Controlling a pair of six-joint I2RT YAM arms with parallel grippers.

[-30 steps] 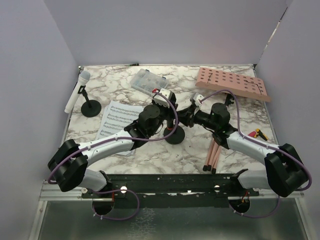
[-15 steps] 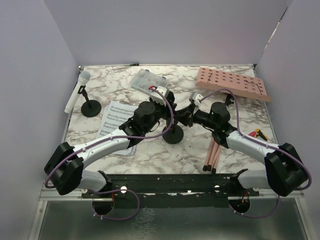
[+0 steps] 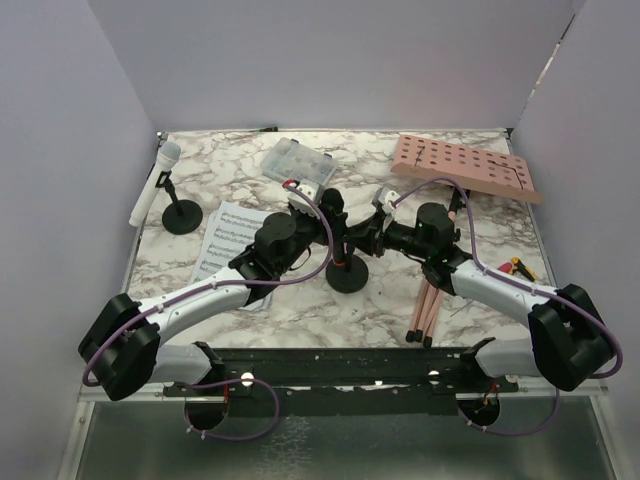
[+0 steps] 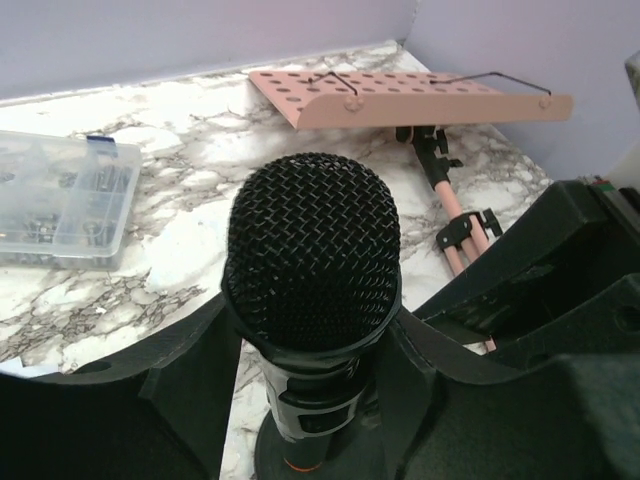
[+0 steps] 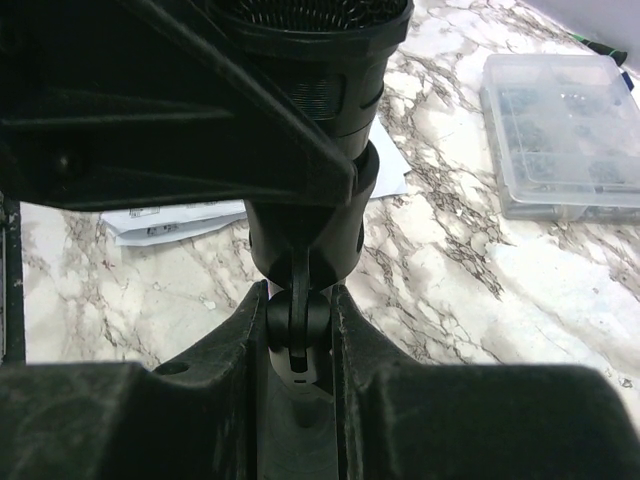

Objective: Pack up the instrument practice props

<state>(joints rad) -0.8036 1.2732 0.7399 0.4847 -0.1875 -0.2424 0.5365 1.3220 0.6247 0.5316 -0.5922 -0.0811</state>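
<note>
The black microphone (image 4: 312, 250) stands in its black round-based holder (image 3: 347, 275) at the table's middle. My left gripper (image 4: 312, 335) is half open around the microphone's body just under the mesh head, one finger on each side. From the right, my right gripper (image 5: 297, 305) is shut on the holder's clip joint (image 5: 300, 240) below the microphone. The white microphone (image 3: 155, 183) leans in a second holder (image 3: 181, 217) at the far left. Sheet-music pages (image 3: 232, 245) lie under my left arm. The pink perforated board (image 3: 465, 167) lies at the back right, with its pink tripod legs (image 3: 428, 305) near my right arm.
A clear plastic parts box (image 3: 297, 165) sits at the back centre, just behind the two grippers. A small red and yellow item (image 3: 520, 267) lies by the right edge. Grey walls close in the marble table on three sides.
My left wrist has swung a little to the left while staying on the black microphone. The right gripper has edged left with it. The holder base has barely shifted.
</note>
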